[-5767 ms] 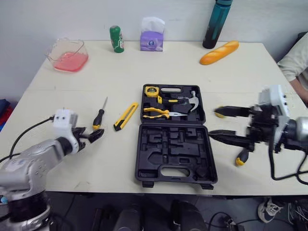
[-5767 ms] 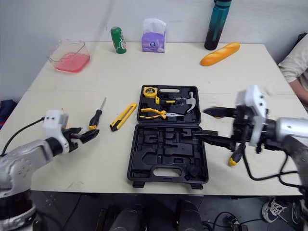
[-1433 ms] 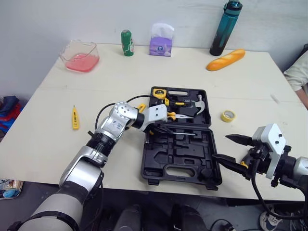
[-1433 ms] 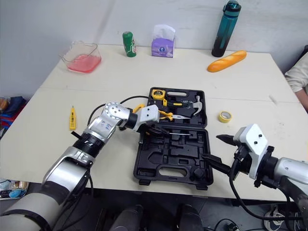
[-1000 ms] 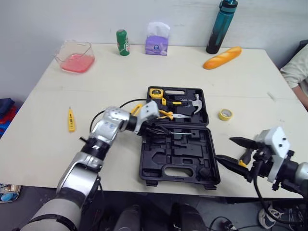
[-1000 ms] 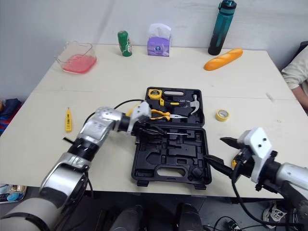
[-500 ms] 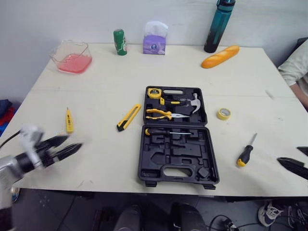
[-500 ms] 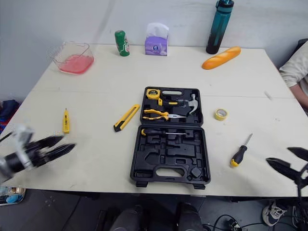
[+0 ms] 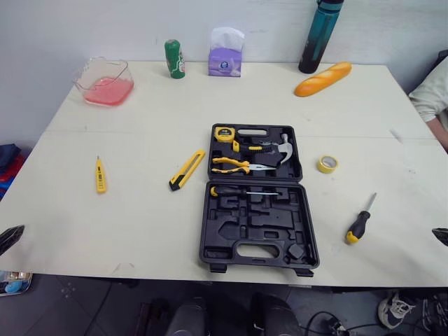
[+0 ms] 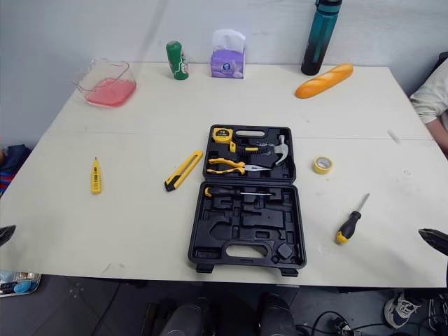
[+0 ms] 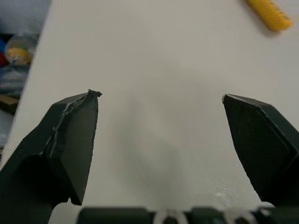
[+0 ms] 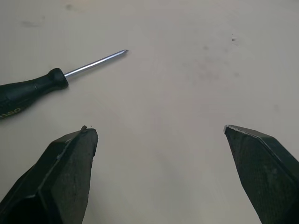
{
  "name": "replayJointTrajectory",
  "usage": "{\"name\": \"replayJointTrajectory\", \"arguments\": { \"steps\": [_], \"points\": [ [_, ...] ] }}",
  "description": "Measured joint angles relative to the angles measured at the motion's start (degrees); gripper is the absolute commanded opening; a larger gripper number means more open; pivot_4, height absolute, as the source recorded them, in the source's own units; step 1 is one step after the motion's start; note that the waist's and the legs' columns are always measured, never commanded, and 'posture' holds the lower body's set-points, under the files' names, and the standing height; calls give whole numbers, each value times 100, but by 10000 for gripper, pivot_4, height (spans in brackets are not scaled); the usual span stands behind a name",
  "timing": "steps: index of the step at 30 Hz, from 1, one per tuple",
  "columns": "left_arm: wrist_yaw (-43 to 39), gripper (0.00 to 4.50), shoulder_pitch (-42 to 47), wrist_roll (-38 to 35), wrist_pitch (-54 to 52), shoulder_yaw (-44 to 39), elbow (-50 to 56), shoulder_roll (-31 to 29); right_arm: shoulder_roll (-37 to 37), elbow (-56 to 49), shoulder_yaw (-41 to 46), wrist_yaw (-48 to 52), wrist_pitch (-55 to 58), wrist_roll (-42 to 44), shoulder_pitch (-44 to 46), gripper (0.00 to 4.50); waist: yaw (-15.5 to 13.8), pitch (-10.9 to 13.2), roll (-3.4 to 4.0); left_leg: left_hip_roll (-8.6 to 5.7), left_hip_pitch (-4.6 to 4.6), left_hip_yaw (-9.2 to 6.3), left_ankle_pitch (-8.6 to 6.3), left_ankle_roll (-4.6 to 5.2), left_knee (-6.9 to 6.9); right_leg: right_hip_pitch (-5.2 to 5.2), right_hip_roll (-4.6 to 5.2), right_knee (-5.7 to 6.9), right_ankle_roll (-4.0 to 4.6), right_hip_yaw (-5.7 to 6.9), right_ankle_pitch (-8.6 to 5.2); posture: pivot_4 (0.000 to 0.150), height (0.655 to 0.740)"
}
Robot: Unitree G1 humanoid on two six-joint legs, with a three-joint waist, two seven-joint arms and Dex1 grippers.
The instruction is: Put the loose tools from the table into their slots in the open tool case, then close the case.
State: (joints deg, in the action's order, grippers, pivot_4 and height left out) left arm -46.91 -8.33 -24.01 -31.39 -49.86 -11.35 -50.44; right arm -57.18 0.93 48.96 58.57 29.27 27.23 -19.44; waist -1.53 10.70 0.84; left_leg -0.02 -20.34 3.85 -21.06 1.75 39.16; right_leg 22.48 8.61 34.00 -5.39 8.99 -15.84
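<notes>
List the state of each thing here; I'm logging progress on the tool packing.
tool case: open, lying flat
hammer: in the case
pliers: in the case
tape measure: in the case
cased screwdriver: in the case
loose screwdriver: on the table, right of the case
utility knife: on the table, left of the case
tester pen: on the table
tape roll: on the table
left gripper: open, empty
right gripper: open, empty

Lab-like room; bare wall (image 9: 105, 28); table (image 9: 140, 126) mixing tool case (image 9: 255, 210), bread (image 9: 320, 78), bottle (image 9: 320, 36).
</notes>
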Motion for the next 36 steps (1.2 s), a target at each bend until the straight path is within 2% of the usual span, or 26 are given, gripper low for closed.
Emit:
{"name": "replayJointTrajectory", "arguments": {
  "steps": [7, 10, 15, 19, 23, 27, 32, 35, 36],
  "points": [
    [-133, 44649, 972, -830, -798, 1342, 1536, 191, 1383, -2820, -32, -1008, 1247, 992, -416, 45000, -14, 3, 3, 1, 0, 0, 6, -7, -8, -1, -9, 19, 3, -2, -2, 1500, 7400],
    [-221, 44649, 1690, -1259, -1070, 2287, 2245, 468, 2046, -4006, -343, -1897, 1643, 1264, -458, 45000, -7, 0, -8, -9, 2, 4, 11, -3, -7, -4, -10, 34, -4, -8, 2, 1500, 7400],
    [-615, 44649, 2689, -1649, -1289, 3455, 2852, 513, 2874, -4961, -894, -3609, 2317, 1368, -222, 45000, 38, 2, -10, -7, 4, 19, 36, 13, -7, 5, -60, 39, -1, -20, 0, 1500, 7400],
    [-1139, 44649, 3889, -1874, -1284, 4269, 2964, 749, 3785, -5303, -1610, -5237, 2856, 1028, 340, 45000, 19, 2, -10, 2, 7, 23, 50, 0, -6, 10, -93, 43, 2, -51, -1, 1500, 7400],
    [-1601, 44649, 4602, -1965, -1249, 4903, 2922, 1154, 4454, -5301, -2210, -6364, 2959, 418, 775, 45000, 24, 1, -2, 8, 5, 34, 54, -4, -8, 20, -109, 49, 7, -60, -4, 1500, 7400],
    [-1993, 44649, 4968, -1753, -857, 5498, 2552, 1616, 4938, -5098, -2653, -7026, 2941, -94, 1031, 45000, 35, 1, -2, 10, 8, 50, 57, -2, -8, 23, -116, 52, 6, -71, -4, 1500, 7400],
    [-2303, 44649, 5230, -1495, -495, 5856, 2144, 1935, 5147, -4717, -2865, -7231, 2790, -513, 1126, 45000, 58, 1, -2, 16, 6, 61, 57, -1, -8, 33, -121, 54, 6, -82, -5, 1500, 7400],
    [-2390, 45000, 5384, -1375, -335, 5949, 1982, 2105, 5478, -4440, -2872, -7350, 2489, -707, 1140, 37081, 61, 1, -2, 17, 7, 61, 57, -1, -8, 33, -121, 54, 6, -83, -5, 1500, 7400],
    [-2392, 45000, 5388, -1350, -298, 5961, 1931, 2129, 5546, -4386, -2888, -7367, 2370, -770, 1112, 31592, 67, 1, -2, 17, 6, 61, 57, 0, -8, 34, -121, 54, 6, -84, -5, 1500, 7400]
  ]
}}
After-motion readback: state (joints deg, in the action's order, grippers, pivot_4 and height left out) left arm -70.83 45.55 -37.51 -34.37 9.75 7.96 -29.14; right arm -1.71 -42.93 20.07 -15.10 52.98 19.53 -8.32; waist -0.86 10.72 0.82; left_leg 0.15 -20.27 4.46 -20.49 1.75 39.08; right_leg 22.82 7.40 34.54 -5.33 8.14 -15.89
